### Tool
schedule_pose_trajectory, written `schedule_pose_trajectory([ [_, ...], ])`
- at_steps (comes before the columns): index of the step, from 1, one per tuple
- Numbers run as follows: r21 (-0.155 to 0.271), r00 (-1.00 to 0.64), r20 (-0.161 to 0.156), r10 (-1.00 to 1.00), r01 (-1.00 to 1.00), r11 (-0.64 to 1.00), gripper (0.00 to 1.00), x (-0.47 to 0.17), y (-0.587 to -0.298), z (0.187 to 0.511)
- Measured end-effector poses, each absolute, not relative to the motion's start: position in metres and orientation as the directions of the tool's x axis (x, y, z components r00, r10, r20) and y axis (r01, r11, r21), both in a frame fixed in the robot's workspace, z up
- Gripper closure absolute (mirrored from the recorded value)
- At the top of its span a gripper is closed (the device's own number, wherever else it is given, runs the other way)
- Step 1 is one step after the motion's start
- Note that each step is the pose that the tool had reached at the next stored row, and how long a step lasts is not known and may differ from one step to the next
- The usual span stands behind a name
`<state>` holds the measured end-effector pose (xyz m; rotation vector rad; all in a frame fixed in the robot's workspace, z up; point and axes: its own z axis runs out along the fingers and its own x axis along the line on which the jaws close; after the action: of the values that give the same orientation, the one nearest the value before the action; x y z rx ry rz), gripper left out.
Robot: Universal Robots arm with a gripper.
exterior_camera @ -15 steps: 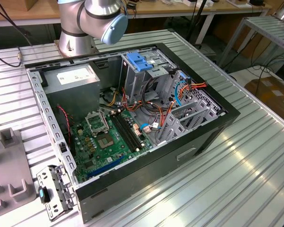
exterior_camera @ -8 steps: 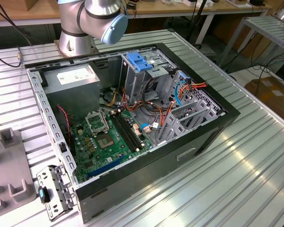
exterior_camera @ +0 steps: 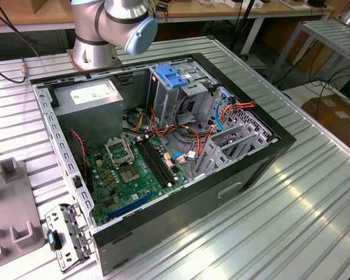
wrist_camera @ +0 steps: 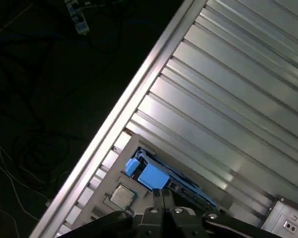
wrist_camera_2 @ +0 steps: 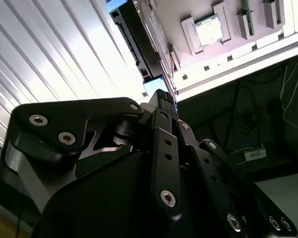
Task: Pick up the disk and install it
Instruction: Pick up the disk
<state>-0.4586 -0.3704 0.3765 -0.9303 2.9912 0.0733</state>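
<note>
My fingers (wrist_camera: 158,195) are together, not clamped on anything as far as I can tell, with the tips well above the disk (wrist_camera: 153,176). It's standing on edge in its blue carrier on a grey fixture (wrist_camera: 105,182) at the worktop (wrist_camera: 228,99) edge, one processor chip (wrist_camera: 121,196) beside it. Wrist's pointing down at it. Further off there's one open PC case (exterior_camera: 221,192) holding one motherboard (exterior_camera: 128,175), one grey power supply (exterior_camera: 90,105) and one blue latch (exterior_camera: 170,76). My arm base (exterior_camera: 93,49) stands beyond that.

The disk (wrist_camera: 153,176) (blue-framed) rests on a grey fixture (wrist_camera: 107,184) on the ribbed table (wrist_camera: 238,99).
</note>
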Motion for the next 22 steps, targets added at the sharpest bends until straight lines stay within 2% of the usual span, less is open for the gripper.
schedule_pose_trajectory([
  [13, 0.04, -0.618, -0.02, -0.786, -0.786, 0.617, 0.89, -0.4586, -0.3705, 0.3757],
  [22, 0.04, -0.381, -0.019, -0.924, -0.924, 0.381, 0.89, -0.4586, -0.3705, 0.3747],
])
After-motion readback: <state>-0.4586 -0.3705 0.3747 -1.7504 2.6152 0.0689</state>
